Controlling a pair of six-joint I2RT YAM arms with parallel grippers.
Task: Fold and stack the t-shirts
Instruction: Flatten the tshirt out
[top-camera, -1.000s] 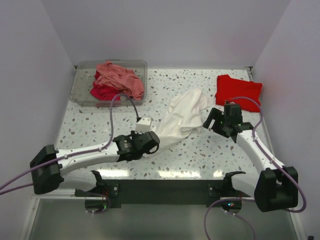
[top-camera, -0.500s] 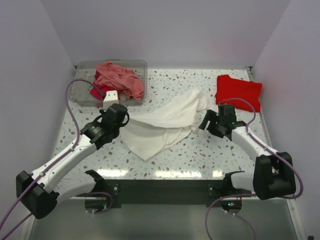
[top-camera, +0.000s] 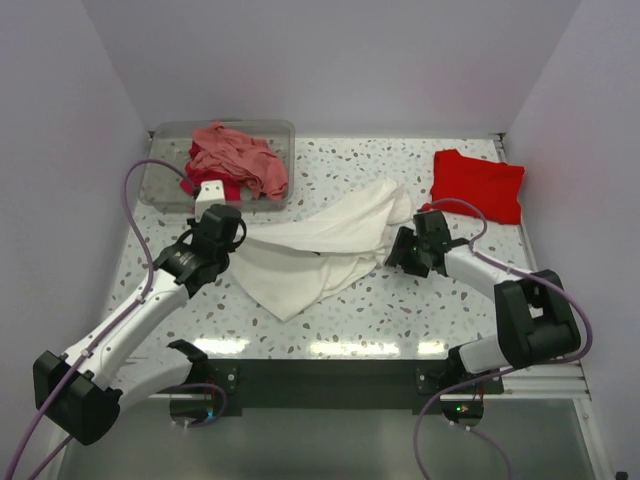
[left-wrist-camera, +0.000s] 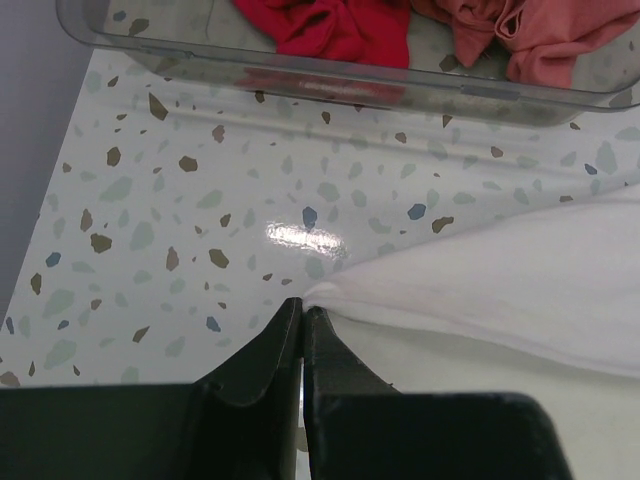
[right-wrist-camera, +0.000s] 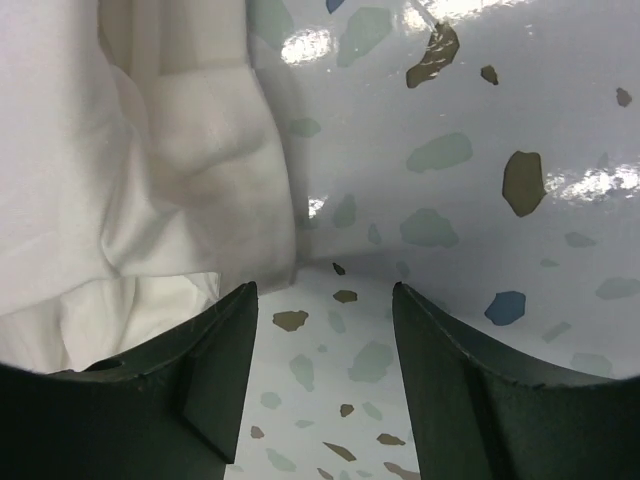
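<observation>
The white t-shirt (top-camera: 310, 255) is soft and floppy, so we pinch its corner in our left pincer (left-wrist-camera: 303, 312), our right pincer (right-wrist-camera: 322, 297) open beside it.

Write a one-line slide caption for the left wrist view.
Left gripper pinches the white t-shirt by its edge on the speckled table, before a clear bin holding a crimson t-shirt and a salmon-pink t-shirt.
</observation>
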